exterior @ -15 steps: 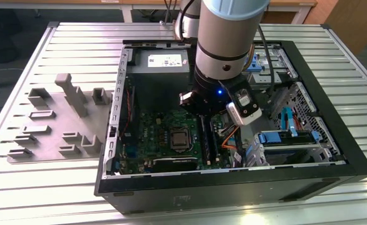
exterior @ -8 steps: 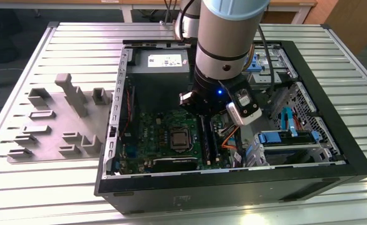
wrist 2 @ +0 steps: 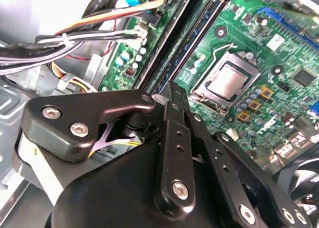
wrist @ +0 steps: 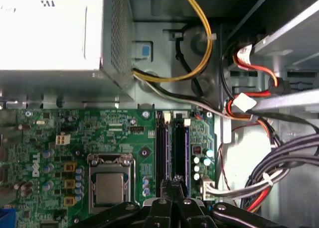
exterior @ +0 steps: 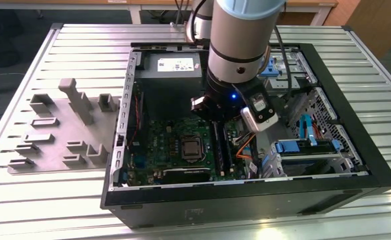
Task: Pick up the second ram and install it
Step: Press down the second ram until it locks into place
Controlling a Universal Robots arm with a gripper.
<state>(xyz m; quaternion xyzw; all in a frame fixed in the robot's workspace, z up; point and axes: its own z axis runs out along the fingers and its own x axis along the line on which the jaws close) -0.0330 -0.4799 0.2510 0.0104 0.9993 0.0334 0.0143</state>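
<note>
Hovering my gripper [wrist: 172, 188], fingers pressed together, over the RAM slots [wrist: 172, 148] beside the CPU socket [wrist: 109, 185], I'd push straight down, evenly along the stick.

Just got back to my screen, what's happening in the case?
The arm has its tool down inside the open PC case, over the RAM slots beside the CPU socket on the motherboard. The fingers look closed together right at the slots. Dark sticks seem to sit in the slots, but whether the tool grips one is unclear.
</note>
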